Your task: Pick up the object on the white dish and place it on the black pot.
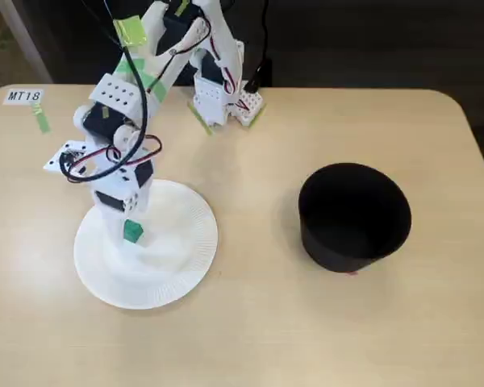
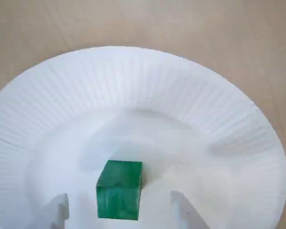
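A small green cube lies on the white paper dish, near its middle. In the fixed view the cube and dish are at the left of the table. My gripper is lowered over the dish and open. Its white fingertips stand on either side of the cube, with a gap on each side. In the fixed view the gripper is right at the cube. The black pot stands empty at the right, well away from the arm.
The arm's base is clamped at the table's far edge. A label reading MT18 and green tape bits lie at the far left. Bare tan tabletop lies between dish and pot.
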Controlling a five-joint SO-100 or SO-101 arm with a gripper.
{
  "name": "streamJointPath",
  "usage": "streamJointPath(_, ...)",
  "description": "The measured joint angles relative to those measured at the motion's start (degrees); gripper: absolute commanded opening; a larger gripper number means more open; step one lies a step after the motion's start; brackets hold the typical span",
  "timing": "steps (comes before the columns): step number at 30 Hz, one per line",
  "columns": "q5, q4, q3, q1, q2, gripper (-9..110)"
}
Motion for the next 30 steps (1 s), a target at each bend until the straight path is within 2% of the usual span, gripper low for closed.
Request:
streamJointPath(7,1.2,1.6,-4.7,0.0,-5.0,0)
streamJointPath(15,1.2,3.8,-9.0,0.0,-7.1,0)
streamJointPath(20,0.2,10.4,-15.9,0.0,-6.9,0)
streamJointPath(25,1.2,22.6,-36.7,-3.9,-6.7,0)
streamJointPath(27,3.7,24.8,-46.5,-7.6,-4.0,0)
streamJointPath(30,7.2,26.2,-51.5,-12.8,3.3,0)
